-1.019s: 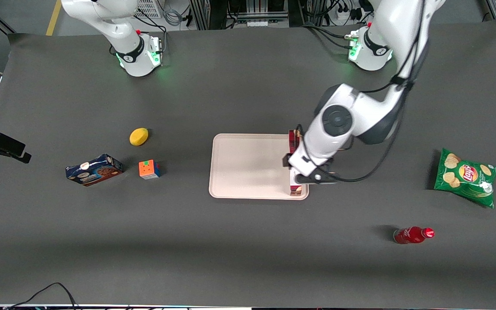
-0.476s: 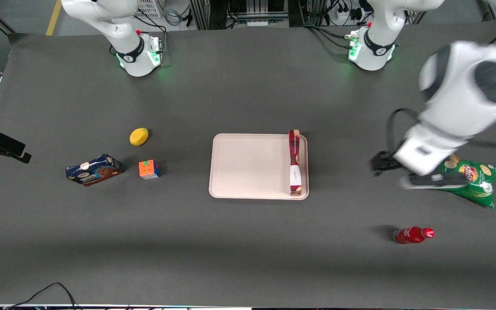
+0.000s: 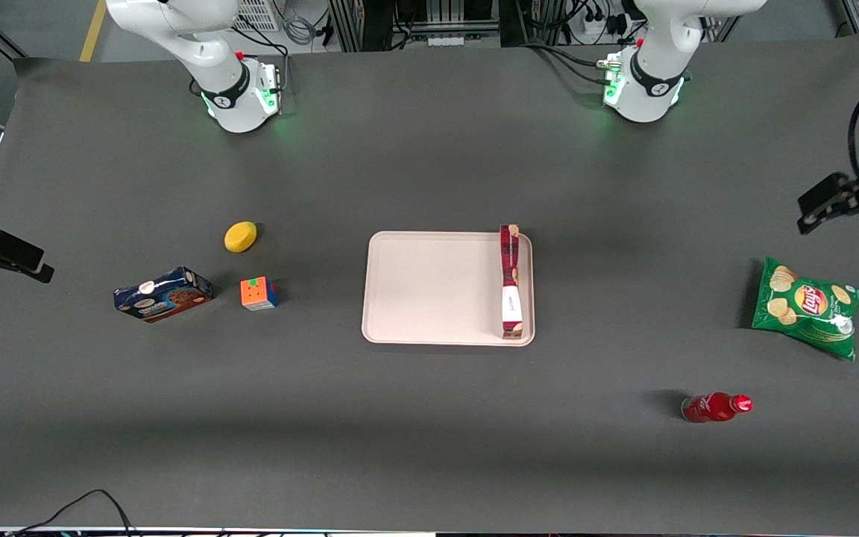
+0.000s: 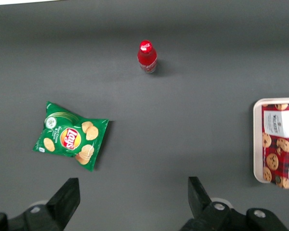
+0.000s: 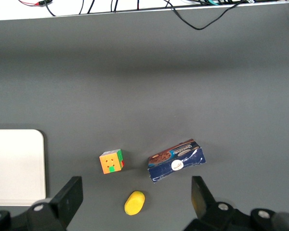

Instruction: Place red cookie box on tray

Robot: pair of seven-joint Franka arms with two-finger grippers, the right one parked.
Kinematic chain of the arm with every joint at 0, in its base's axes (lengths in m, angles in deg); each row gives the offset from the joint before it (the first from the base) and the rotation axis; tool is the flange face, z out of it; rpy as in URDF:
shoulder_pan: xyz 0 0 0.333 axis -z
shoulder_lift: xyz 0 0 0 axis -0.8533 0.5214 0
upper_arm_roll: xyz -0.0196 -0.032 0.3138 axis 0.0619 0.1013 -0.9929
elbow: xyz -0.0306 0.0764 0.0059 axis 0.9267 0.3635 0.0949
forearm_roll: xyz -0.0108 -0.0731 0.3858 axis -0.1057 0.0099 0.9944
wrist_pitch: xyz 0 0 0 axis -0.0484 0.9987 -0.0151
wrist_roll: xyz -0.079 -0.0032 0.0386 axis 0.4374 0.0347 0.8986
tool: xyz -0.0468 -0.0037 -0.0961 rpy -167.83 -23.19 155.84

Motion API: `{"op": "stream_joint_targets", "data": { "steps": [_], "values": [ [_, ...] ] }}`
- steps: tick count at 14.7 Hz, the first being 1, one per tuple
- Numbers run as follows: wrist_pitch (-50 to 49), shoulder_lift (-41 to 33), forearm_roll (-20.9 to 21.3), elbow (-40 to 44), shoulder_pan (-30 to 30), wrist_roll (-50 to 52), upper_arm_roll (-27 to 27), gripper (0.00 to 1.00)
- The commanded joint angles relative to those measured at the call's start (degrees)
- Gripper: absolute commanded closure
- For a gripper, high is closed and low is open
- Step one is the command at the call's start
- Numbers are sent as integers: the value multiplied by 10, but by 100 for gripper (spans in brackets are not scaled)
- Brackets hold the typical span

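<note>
Dark grey counter (image 3: 429,418) with the task objects at its centre. The red cookie box (image 3: 511,281) stands on its long narrow side inside the tray (image 3: 429,287), along the short rim at the working arm's end, its long axis parallel to that rim; the dark red patterned half is farther from the front camera, the white half nearer. In the left wrist view the same box (image 4: 278,145) shows its cookie pictures and rests within the tray's (image 4: 256,139) low wall. The pincer (image 3: 843,203) hangs above the counter at the working arm's end, well apart from the tray and farther from the front camera than the green Lay's chip bag (image 3: 806,306); its fingers (image 4: 67,195) are spread wide and hold nothing — bare counter shows between them. A red bottle (image 3: 716,407) stands upright, nearer the front camera than the chip bag. Toward the parked arm's end of the counter: a yellow lemon (image 3: 240,236), an orange-faced puzzle cube (image 3: 259,293) and, beside the cube, a blue cookie box (image 3: 163,294) — all well apart from the tray.
</note>
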State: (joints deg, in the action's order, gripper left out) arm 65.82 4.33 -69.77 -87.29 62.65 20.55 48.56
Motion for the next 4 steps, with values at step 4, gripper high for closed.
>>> {"op": "stream_joint_targets", "data": {
  "steps": [4],
  "values": [
    [-33,-35,3,-17,-14,-30,7,0]
  ]
}}
